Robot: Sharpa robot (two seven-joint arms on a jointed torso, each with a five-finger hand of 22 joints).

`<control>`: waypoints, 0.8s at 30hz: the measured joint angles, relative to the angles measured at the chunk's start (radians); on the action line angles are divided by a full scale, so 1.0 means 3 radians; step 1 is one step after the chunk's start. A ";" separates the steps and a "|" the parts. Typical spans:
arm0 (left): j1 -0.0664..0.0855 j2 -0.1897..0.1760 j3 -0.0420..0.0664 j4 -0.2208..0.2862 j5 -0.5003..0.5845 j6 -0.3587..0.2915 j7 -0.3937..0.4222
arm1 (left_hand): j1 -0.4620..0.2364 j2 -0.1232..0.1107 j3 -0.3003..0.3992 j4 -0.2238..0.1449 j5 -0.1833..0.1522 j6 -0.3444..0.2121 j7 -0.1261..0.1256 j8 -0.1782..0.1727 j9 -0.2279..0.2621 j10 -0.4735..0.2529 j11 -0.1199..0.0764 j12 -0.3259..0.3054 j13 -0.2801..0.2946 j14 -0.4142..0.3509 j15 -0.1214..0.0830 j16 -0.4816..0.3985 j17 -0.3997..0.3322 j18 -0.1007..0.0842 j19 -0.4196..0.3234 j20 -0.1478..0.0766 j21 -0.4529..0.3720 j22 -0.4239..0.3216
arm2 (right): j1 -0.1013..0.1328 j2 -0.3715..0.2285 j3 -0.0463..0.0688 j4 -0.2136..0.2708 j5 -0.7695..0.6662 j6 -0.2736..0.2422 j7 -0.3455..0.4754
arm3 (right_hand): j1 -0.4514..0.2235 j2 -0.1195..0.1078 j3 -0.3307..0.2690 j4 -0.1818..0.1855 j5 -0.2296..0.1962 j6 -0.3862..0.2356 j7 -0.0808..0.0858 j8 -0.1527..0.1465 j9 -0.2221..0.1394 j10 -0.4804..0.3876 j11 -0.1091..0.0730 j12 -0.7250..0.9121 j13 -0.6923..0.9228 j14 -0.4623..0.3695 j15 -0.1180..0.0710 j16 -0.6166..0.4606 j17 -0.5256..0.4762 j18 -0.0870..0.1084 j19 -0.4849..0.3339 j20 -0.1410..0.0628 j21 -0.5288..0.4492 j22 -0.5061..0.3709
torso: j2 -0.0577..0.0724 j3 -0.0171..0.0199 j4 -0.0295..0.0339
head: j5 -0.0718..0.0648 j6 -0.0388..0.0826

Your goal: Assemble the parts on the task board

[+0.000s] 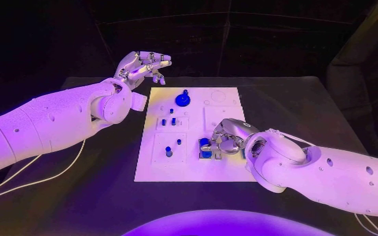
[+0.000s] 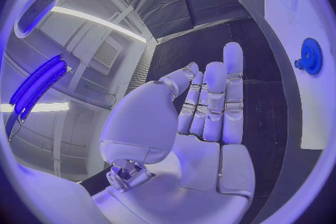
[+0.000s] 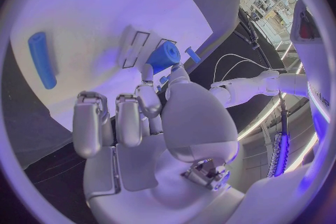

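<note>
Table: black point(image 1: 315, 110), one white task board point(image 1: 158, 170).
Parts: several small blue pieces; one round gear point(image 1: 183, 100).
My left hand point(image 1: 142, 68): fingers apart, holding nothing.
My right hand point(image 1: 226, 139): pinching one blue cylinder point(image 3: 163, 57).

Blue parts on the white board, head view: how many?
About 7: round blue gear at the far end; five small blue pegs on the white board; one blue cylinder pinched by the right hand. More may be hidden under that hand.
</note>
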 measured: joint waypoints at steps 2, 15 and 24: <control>0.0000 0.0001 0.0000 -0.0001 0.0000 0.0000 0.0000 | 0.0000 0.0000 0.0000 0.0000 0.0000 0.0000 0.0000 0.0000 0.0000 0.0000 0.0000 0.0000 0.0000 0.0000 0.0000 0.0000 0.0000 0.0000 0.0000 0.0000 0.0000 0.0000 | 0.0000 0.0012 0.0000 -0.0012 -0.0014 0.0003 0.0000 | 0.0019 0.0019 -0.0006 -0.0005 0.0018 0.0000 0.0000 0.0016 0.0012 0.0012 -0.0012 0.0000 0.0007 0.0000 0.0000 0.0000 0.0008 0.0000 0.0000 0.0000 0.0000 0.0000 | 0.0000 -0.0001 0.0000 | -0.0002 -0.0003; -0.0001 0.0000 0.0000 -0.0004 0.0000 0.0000 -0.0002 | 0.0000 0.0000 0.0000 0.0000 0.0000 0.0000 0.0000 0.0000 0.0000 0.0000 0.0000 0.0000 0.0000 0.0000 0.0000 0.0000 0.0000 0.0000 0.0000 0.0000 0.0000 0.0001 | -0.0002 0.0039 -0.0002 -0.0070 -0.0118 0.0046 0.0009 | 0.0114 0.0087 -0.0011 -0.0053 0.0028 0.0012 -0.0012 0.0055 0.0050 0.0024 -0.0025 0.0017 0.0035 0.0013 -0.0013 0.0000 0.0030 0.0000 0.0000 0.0000 0.0000 0.0000 | -0.0002 -0.0001 0.0003 | 0.0013 -0.0022; -0.0001 0.0000 0.0000 -0.0005 0.0000 0.0000 -0.0003 | 0.0000 0.0000 0.0000 0.0000 0.0000 0.0000 0.0000 0.0000 0.0000 0.0000 0.0000 0.0000 0.0000 0.0000 0.0000 0.0000 0.0001 0.0000 0.0000 0.0000 0.0000 0.0001 | -0.0002 0.0009 -0.0002 -0.0044 -0.0099 0.0033 0.0113 | 0.0114 0.0087 -0.0031 -0.0033 0.0028 0.0024 -0.0024 0.0077 0.0064 0.0024 -0.0025 0.0032 0.0039 0.0001 -0.0025 0.0000 0.0036 0.0000 0.0000 0.0000 0.0000 0.0000 | -0.0002 0.0001 -0.0002 | 0.0018 -0.0021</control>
